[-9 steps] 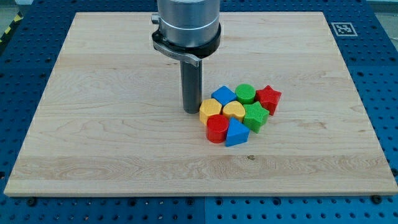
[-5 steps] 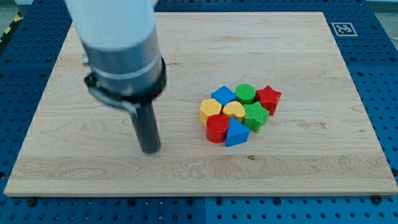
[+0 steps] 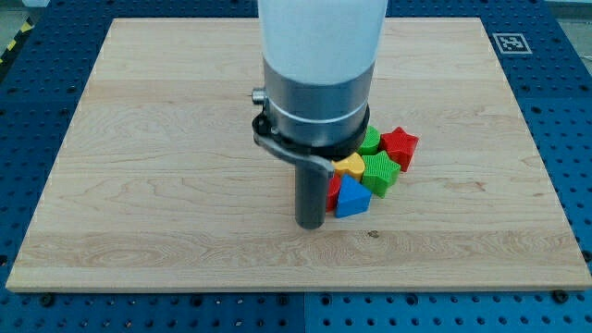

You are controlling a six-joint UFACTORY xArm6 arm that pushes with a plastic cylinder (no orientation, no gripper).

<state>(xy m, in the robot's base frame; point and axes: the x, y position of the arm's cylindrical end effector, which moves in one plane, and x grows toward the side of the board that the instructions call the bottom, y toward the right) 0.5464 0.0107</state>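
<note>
My tip (image 3: 310,225) sits just beside the blue block (image 3: 351,199).

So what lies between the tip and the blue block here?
Only a sliver of the red block shows in the camera view between my tip and the blue block; whether the tip touches it is unclear.

One camera looks down obliquely across the wooden board (image 3: 139,139).

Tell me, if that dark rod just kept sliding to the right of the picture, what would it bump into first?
Probably the red block, right beside my tip and mostly hidden behind the rod, with the blue block next to it. Depth is unclear, so the blue one might be met first.
</note>
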